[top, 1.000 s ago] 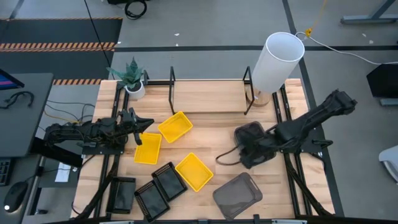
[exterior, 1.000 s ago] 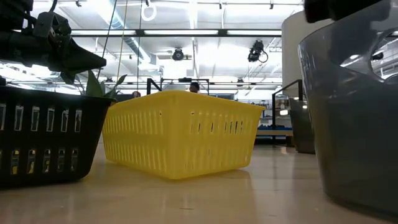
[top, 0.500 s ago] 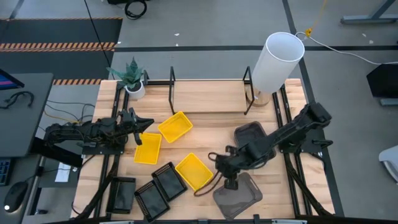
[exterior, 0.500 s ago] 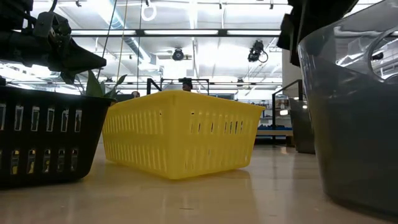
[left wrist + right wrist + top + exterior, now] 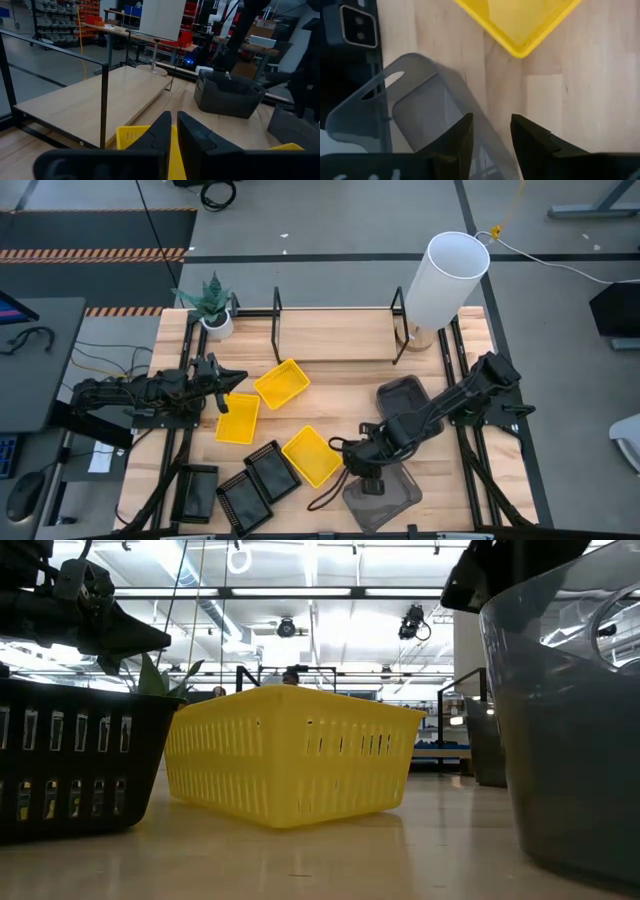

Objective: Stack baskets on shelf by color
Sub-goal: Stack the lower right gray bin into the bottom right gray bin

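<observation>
A plank bench (image 5: 340, 380) fills the high view's centre, grey floor around it; the low view looks into a hall of ceiling lights. Along the bench's upper edge, the wooden shelf (image 5: 335, 335) stands bare inside black bars, a white cylinder (image 5: 445, 278) at its right end. The low view crops the baskets. Three yellow baskets (image 5: 311, 455) lie centre, black ones (image 5: 245, 485) lower left, grey ones (image 5: 382, 492) lower right. The right gripper (image 5: 365, 470), fingers parted, hangs over the lower grey basket's rim. The left gripper (image 5: 222, 385), clenched, sits centre-left.
</observation>
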